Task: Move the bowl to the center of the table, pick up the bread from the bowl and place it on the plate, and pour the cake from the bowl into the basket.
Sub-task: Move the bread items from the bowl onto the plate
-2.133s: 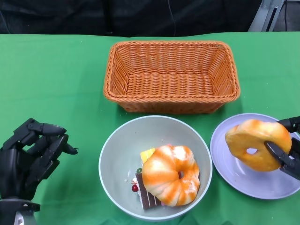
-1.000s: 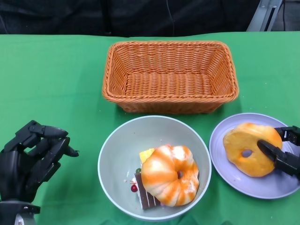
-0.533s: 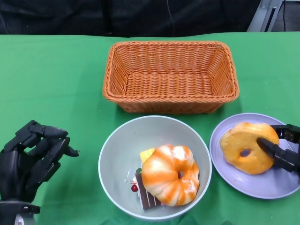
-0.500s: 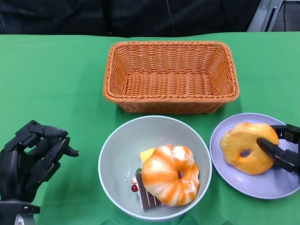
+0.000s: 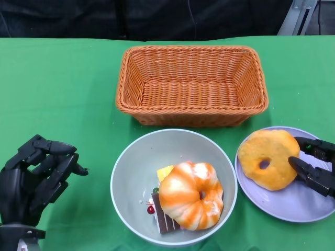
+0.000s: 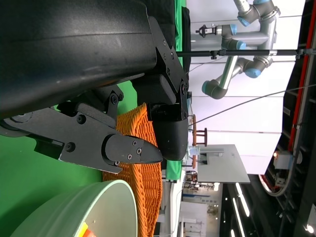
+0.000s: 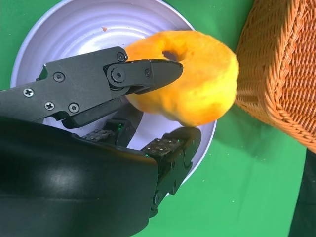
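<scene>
A grey-green bowl [image 5: 131, 167] stands at the table's near middle. It holds an orange-and-white ring bread [image 5: 189, 194] lying over a cake slice [image 5: 159, 214]. To its right is a lilac plate [image 5: 293, 201] with a plain orange ring bread [image 5: 267, 158] lying on its left part. My right hand [image 5: 315, 164] sits over the plate's right side, fingers [image 7: 123, 74] spread, tips just at the bread's [image 7: 197, 84] edge, not gripping it. My left hand [image 5: 34, 175] hovers at the near left, holding nothing, its fingers bent but apart.
A wicker basket [image 5: 191, 117] with nothing in it stands just behind the bowl and plate. Green cloth covers the table. The left wrist view shows the bowl's rim [image 6: 98, 207] and the basket [image 6: 143, 148] beyond my left hand [image 6: 98, 98].
The plain bread has come down from mid-air onto the plate and now lies on its left part. My right hand's fingers have let go and moved slightly left. The left hand is unmoved.
</scene>
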Robot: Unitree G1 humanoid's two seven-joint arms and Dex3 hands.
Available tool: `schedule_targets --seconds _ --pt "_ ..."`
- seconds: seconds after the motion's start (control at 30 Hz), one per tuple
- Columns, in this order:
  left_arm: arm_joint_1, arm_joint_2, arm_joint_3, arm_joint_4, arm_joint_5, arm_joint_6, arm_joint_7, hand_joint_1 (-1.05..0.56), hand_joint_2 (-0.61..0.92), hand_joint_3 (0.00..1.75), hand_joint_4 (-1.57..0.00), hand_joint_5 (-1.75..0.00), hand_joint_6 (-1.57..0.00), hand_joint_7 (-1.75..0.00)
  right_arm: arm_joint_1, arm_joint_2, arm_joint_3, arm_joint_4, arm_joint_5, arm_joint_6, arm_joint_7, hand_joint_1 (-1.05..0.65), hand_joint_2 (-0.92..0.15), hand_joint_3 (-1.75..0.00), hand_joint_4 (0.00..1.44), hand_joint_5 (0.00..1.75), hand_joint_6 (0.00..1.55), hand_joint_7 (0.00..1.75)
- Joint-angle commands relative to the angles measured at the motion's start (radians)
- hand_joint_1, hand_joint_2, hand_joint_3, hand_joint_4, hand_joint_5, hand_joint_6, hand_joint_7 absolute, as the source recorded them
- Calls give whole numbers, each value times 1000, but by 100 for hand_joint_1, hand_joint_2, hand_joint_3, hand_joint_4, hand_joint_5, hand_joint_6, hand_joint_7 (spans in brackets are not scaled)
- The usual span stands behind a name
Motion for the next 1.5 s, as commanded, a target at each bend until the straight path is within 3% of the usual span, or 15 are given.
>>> schedule_targets --seconds 0.03,0.27,0.47,0.63,0.77,1.1,1.5 --pt "11 15 -1 0 7 -4 9 -19 92 27 -83 -134 -88 -105 28 -11 4 -40 -10 -22 -3 -43 -92 -23 48 27 42 0" --pt "13 18 -2 4 6 -8 9 -19 92 27 -82 -134 -87 -104 55 6 9 -98 -29 -36 -27 -42 -92 -21 47 24 42 0" --pt "11 20 -2 6 -3 3 -4 -18 92 28 -82 -133 -88 -103 87 9 44 -146 -119 -128 -101 -40 -92 -17 49 19 48 3" --pt "9 18 -3 8 -3 2 -2 -18 92 28 -84 -132 -88 -102 110 5 69 -168 -196 -218 -150 -44 -92 -22 42 13 46 1" --pt "9 18 -3 7 0 -7 2 -19 92 28 -84 -131 -89 -101 138 18 78 -174 -246 -380 -219 -41 -92 -22 44 13 47 1" --pt "11 17 -4 7 6 -9 12 -19 92 27 -84 -133 -89 -102 181 31 103 -220 -369 -672 -356 -51 -92 -16 42 12 43 0" --pt "9 14 -8 10 12 -14 15 -19 92 27 -83 -134 -89 -104 240 29 161 -455 -396 -652 -253 -60 -92 -7 50 19 49 2"
